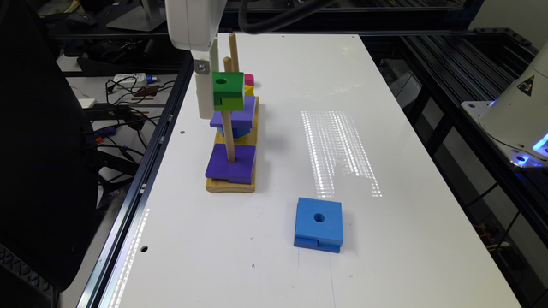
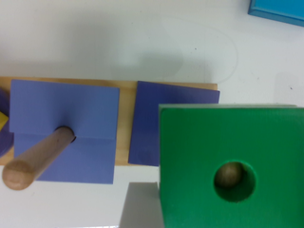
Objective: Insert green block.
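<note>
My worry from here is a jam: in the wrist view the tip of the front peg (image 2: 229, 174) shows through the hole of the green block (image 2: 231, 171), but it sits off to one side of the hole, close to the rim. I judge that if I push down with that offset, the rim could catch on the peg top and tilt the block or lever it out of my grip. A hard push might also rock the wooden base (image 1: 231, 185) on the counter (image 1: 385, 239). The block is held in the air above the near end of the base, right at the top of that peg, above the purple block (image 1: 231, 167) already seated low on it. A second purple block (image 2: 64, 130) sits on the neighbouring peg (image 2: 35, 161). The blue block (image 1: 319, 230) lies well apart on the counter and should not interfere. The jaws (image 1: 212, 92) carry the green block from its side: one grey finger (image 2: 140, 206) lies flat against the block's edge. The opposite finger is hidden, so I cannot confirm the clamp itself; I only infer a grip from the block hanging clear of any support.
</note>
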Controlling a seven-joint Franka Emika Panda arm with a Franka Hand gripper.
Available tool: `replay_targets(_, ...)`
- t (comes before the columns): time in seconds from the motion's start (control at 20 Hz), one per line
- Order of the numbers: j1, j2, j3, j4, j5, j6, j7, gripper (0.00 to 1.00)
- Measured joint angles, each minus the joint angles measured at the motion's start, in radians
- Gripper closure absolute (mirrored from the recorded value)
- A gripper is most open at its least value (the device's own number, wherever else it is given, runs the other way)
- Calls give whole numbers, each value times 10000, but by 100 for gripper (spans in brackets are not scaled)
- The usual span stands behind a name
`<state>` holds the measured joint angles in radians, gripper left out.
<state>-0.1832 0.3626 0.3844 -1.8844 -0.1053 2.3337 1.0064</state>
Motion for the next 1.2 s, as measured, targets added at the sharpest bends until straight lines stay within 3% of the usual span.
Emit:
replay_targets(0.8, 0, 40, -10, -25, -13, 15, 1, 100)
replay_targets(1.2, 5, 323, -23, -42, -184, 226, 76, 100)
